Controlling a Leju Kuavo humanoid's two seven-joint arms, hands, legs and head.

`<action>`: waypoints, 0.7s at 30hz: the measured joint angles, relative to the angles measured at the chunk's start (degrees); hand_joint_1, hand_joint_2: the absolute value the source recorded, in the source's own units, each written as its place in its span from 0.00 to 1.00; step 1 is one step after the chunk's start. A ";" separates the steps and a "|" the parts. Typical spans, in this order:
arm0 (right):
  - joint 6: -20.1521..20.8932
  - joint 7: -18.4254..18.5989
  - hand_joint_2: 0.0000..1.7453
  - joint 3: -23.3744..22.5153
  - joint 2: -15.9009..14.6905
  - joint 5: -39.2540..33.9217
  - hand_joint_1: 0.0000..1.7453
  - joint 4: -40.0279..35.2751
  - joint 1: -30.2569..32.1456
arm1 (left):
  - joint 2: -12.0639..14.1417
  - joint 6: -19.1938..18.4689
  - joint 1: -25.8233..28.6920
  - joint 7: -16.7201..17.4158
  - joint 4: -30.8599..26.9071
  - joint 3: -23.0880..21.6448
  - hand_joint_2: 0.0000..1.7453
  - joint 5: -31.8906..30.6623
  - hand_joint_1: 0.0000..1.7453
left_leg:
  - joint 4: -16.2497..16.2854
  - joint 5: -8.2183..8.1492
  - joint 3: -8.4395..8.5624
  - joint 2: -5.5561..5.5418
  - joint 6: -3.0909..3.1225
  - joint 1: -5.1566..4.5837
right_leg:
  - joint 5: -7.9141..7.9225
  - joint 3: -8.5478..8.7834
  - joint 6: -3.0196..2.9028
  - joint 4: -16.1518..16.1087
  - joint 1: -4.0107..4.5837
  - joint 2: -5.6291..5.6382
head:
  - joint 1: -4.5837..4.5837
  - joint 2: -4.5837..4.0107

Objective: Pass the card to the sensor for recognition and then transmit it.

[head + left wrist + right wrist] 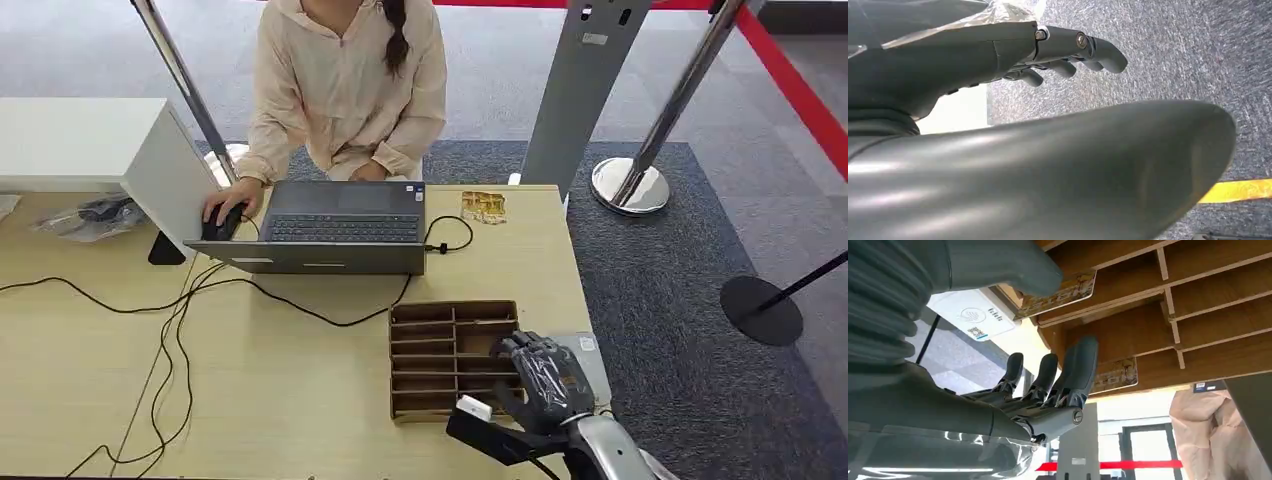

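my right hand (545,380) hangs over the near right end of the slotted wooden rack (440,330), and that rack is my landmark for everything else. from my wrist i see my dark fingers (1075,372) reaching up beside the rack's dividers, spread apart and not wrapped on anything, with my thumb (1013,265) lying against the edge of a patterned card (1068,290) that pokes out of one slot; i judge that i am touching it and have not taken it yet. a second card (1115,375) sits in a slot near my fingertips. the white sensor pad (973,315) lies just beside the rack, on its right side, partly under my wrist (590,355). another gold-patterned card or stack (484,206) rests on the desk beyond the rack, near the laptop (340,228) where a person (345,80) sits. the card looks thin, light and stiff, probably slick on its faces, so it should slide out of the slot easily but could also slip from a loose pinch or bend if squeezed across the middle. i would take it by the exposed short edge, thumb on one face and a finger on the other, and draw it straight along the slot. my left hand (1068,55) hangs away from the rack over grey carpet, fingers loosely extended and holding nothing.
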 joint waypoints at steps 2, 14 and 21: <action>-0.18 0.00 1.00 0.02 0.04 -0.02 0.47 0.00 0.00 | 0.00 0.09 0.00 -0.09 0.00 0.00 0.00 0.00 0.00 | 0.00 0.00 0.00 0.00 0.00 0.00 | 0.00 0.00 0.00 0.00 0.00 0.00 | 0.00 0.00; -1.44 -0.26 1.00 0.20 0.61 -0.42 0.47 0.72 0.01 | 0.00 0.39 0.00 -0.50 0.00 0.02 0.00 0.02 0.00 | 0.00 0.00 0.00 0.00 0.00 0.00 | 0.00 0.00 0.00 0.00 0.00 0.00 | 0.00 0.00; -2.23 -0.37 1.00 0.50 1.09 -0.52 0.47 1.66 0.02 | 0.00 0.57 0.00 -0.50 0.00 0.02 0.00 -0.24 0.00 | 0.00 0.00 0.00 0.00 0.00 0.00 | 0.00 0.00 0.00 0.00 0.00 0.00 | 0.02 0.00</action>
